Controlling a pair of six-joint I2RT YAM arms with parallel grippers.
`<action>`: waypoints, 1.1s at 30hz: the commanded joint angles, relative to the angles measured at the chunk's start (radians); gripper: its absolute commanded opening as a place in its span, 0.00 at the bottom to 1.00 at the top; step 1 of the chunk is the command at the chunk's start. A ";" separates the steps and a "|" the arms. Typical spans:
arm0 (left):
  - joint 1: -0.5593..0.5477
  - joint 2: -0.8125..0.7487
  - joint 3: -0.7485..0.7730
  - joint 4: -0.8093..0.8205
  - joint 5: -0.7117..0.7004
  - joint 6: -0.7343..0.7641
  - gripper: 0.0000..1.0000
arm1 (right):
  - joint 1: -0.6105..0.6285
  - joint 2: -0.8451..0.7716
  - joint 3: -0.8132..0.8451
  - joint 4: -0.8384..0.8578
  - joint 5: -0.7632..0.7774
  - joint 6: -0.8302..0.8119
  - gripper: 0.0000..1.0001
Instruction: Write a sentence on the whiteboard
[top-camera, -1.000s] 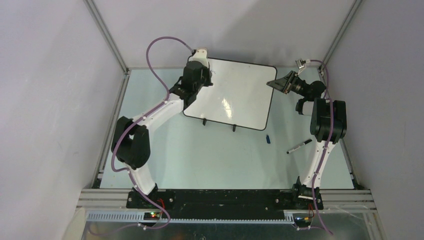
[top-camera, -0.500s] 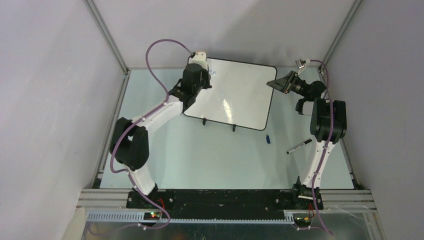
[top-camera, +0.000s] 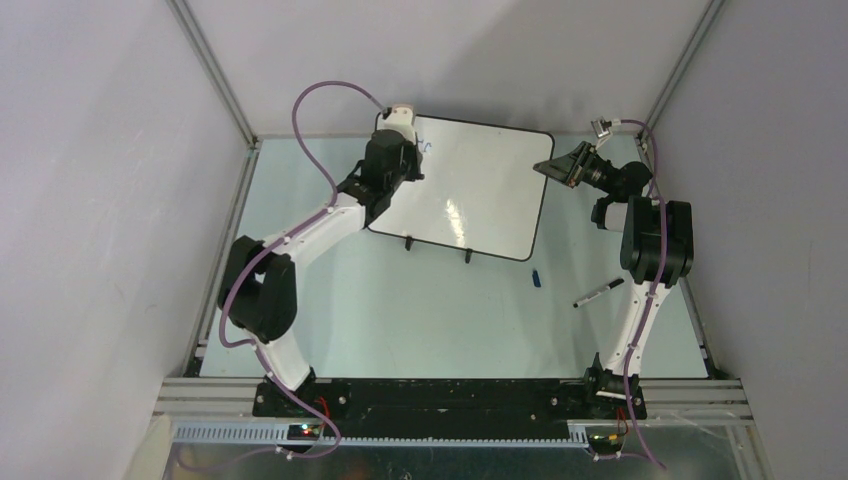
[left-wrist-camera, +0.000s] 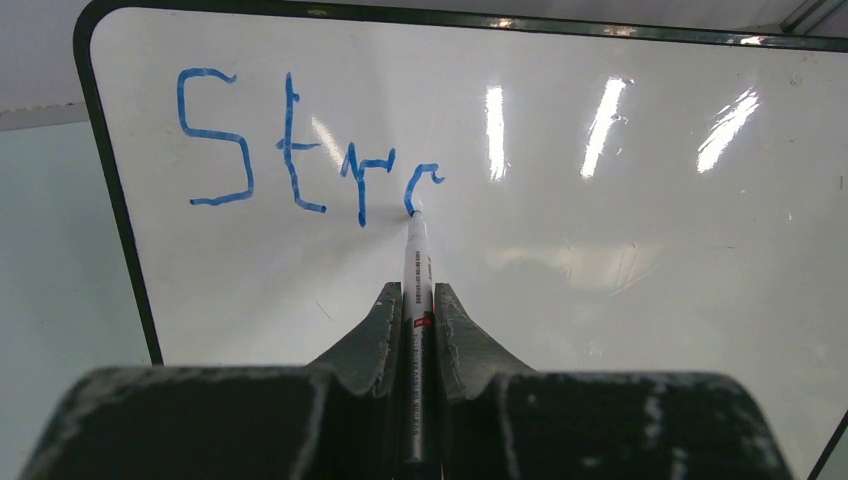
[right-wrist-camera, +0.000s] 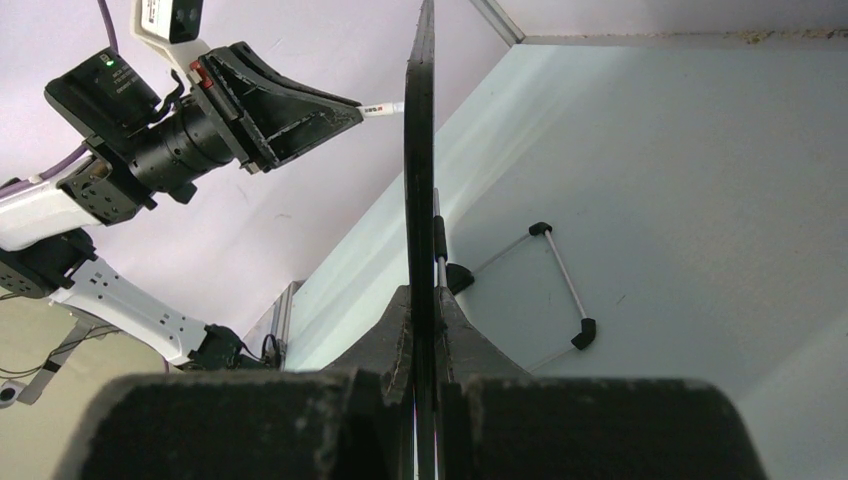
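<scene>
Whiteboard (top-camera: 490, 185) is standing propped on its small feet at the far middle of the table (top-camera: 400, 310), leaning back a little. Right gripper (right-wrist-camera: 425, 300) is pinching the board's right edge, jaws narrow on the black rim, bracing it. Left gripper (left-wrist-camera: 417, 292) is clamping a blue marker (left-wrist-camera: 416, 250) between narrow jaws, with the tip touching the board near its upper left corner. The sentence (left-wrist-camera: 300, 140) is showing "Str" plus the open curve of a fourth letter, and the tip is sitting at the foot of that curve. My judgement: the letter is mid-stroke, and the word is barely begun. Doing it well is going to mean light, even pressure so the line is not skipping, short slow strokes, and a clean lift between letters. The letters are looking uneven in height, so the baseline is needing watching. The right-hand brace should be holding firm against the pen's push. A spare pen (top-camera: 598, 292) is lying near the right arm, and a blue cap is lying just in front of the board's lower right corner.
</scene>
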 joint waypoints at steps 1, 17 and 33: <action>-0.020 -0.040 -0.009 0.008 0.014 0.002 0.00 | -0.012 -0.065 0.003 0.042 0.000 0.023 0.00; -0.033 -0.015 0.031 0.004 0.016 0.006 0.00 | -0.010 -0.066 0.002 0.042 0.000 0.022 0.00; -0.033 0.024 0.099 -0.017 -0.009 0.020 0.00 | -0.010 -0.066 0.003 0.042 -0.001 0.023 0.00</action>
